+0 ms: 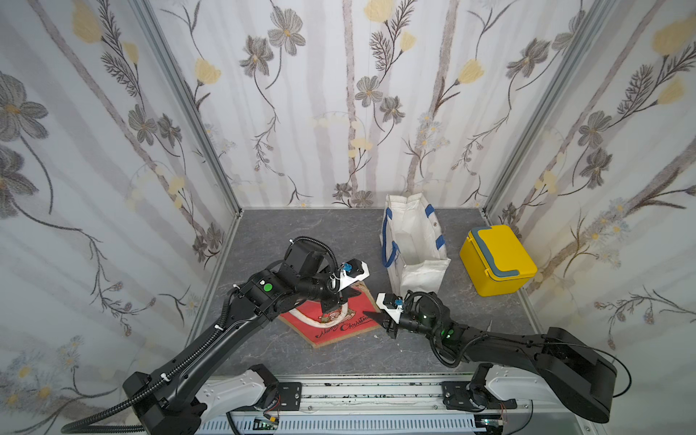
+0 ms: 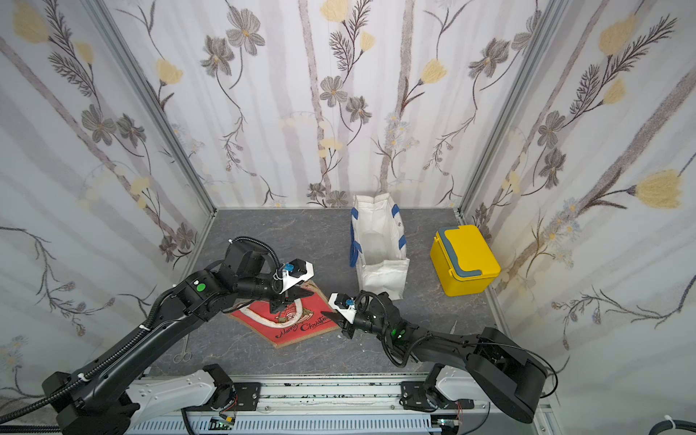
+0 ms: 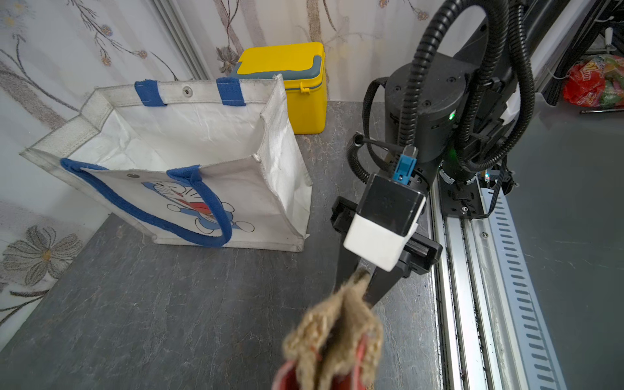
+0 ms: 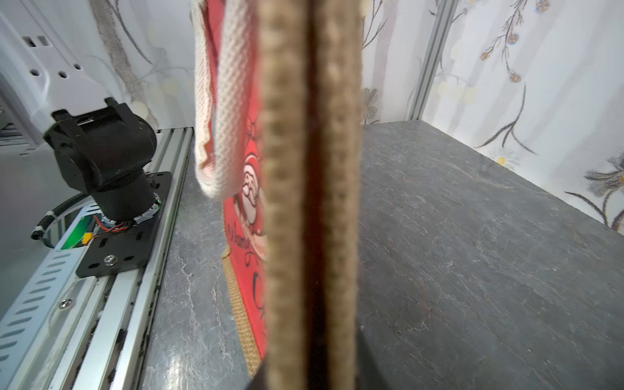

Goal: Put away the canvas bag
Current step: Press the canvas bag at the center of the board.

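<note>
The white tote [image 1: 425, 277] stands open at the back of the grey table [image 1: 301, 233], and only its own lining shows inside. Just to its right sits the yellow box [image 1: 497, 260], lid down, contents hidden. In front of the tote, the red canvas bag [image 1: 335, 327] is between my tools. My left gripper [image 1: 341, 299] is clamped on its upper edge. My right gripper [image 1: 371, 314] is closing on the burlap rim nearest the tote.
</note>
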Tool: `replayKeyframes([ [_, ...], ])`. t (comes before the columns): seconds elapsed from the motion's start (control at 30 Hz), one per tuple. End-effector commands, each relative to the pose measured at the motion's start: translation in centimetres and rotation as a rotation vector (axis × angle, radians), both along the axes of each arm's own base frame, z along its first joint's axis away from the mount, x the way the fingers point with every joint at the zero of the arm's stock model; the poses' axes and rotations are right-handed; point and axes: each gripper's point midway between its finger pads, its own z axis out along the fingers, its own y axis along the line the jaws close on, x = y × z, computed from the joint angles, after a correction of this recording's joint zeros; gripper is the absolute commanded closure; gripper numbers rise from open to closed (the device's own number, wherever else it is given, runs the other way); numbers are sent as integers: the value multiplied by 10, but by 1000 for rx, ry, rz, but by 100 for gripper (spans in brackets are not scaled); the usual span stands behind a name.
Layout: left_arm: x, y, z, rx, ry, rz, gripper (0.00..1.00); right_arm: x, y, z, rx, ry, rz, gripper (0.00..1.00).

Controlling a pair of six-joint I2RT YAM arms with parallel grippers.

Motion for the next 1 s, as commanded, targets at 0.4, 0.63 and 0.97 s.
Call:
replayKeyframes([
  [0.4, 6, -1, 8, -15, -90, -39, 100, -5, -6, -29, 11, 119, -17, 45],
  [0.63, 8, 0, 3, -5, -83, -32, 100, -10, -7, -33, 36, 152, -4, 54],
  [0.97, 65, 4, 32, -136, -141, 299, 38, -10, -3, -30, 75, 229, -21, 100],
])
